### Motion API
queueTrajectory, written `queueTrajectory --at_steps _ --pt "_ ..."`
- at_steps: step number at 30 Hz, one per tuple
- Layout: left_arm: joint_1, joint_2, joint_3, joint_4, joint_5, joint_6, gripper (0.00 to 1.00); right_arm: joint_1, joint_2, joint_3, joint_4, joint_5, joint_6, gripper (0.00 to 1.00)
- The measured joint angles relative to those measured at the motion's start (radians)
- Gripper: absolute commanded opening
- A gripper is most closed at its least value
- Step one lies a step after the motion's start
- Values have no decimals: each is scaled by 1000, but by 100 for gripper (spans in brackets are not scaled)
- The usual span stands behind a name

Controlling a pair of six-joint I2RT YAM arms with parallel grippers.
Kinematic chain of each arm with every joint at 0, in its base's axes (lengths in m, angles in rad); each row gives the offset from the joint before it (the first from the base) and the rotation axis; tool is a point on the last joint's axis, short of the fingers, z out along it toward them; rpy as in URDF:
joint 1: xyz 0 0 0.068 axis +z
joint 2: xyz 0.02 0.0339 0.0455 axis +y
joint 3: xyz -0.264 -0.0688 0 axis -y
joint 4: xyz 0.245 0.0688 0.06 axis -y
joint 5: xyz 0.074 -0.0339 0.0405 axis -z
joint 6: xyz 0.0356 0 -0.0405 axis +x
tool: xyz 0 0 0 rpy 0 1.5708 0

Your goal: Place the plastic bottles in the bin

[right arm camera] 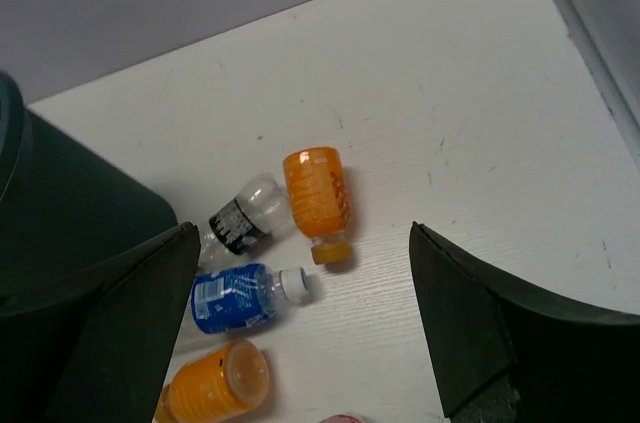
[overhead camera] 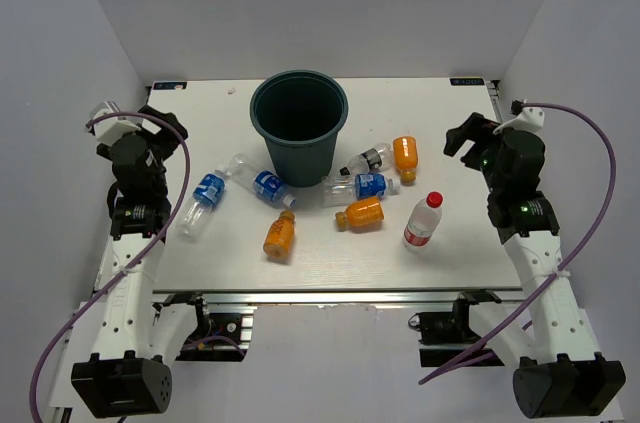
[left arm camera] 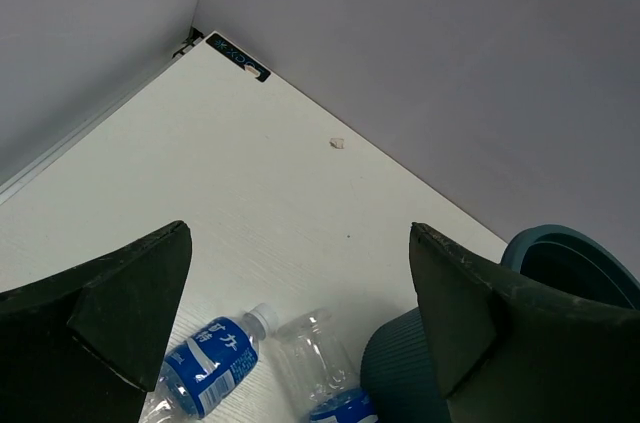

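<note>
Bottles (overhead camera: 282, 234) loose on table (overhead camera: 450, 113) around bin (overhead camera: 300, 155), none visibly inside. Left gripper (left arm camera: 300, 233) and right gripper (right arm camera: 300, 228) both spread wide, empty. Best start: red-capped bottle (overhead camera: 422, 222), upright, clear of others; pinch across body, lift straight, release above rim.

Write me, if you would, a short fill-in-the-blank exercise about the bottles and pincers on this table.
The one clear plastic bottle standing upright has a ___ cap.
Exactly ___ orange plastic bottles lie on the white table.
The left pincer and right pincer are both ___, holding nothing.
Missing words: red; three; open.
</note>
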Motion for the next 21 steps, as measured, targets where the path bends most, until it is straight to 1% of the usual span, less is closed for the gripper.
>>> queueTrajectory --at_steps 6,8,10,13,14,19,21 --pt "0 0 1 -10 1 1 98 0 -6 2 -36 -177 -59 89" --pt "0 0 1 -10 1 3 98 0 -5 26 -85 -222 -83 89" --pt "0 0 -2 -9 1 5 98 1 2 62 -130 -251 -100 89" --pt "0 0 -21 -10 2 4 98 36 13 107 -179 -260 -109 89" --pt "0 0 -30 -10 4 4 98 65 20 120 -201 -241 -111 90" --pt "0 14 -50 -33 4 5 98 322 103 178 -336 6 -92 89" --pt "0 15 -54 -39 4 5 98 385 127 177 -397 90 -71 89"
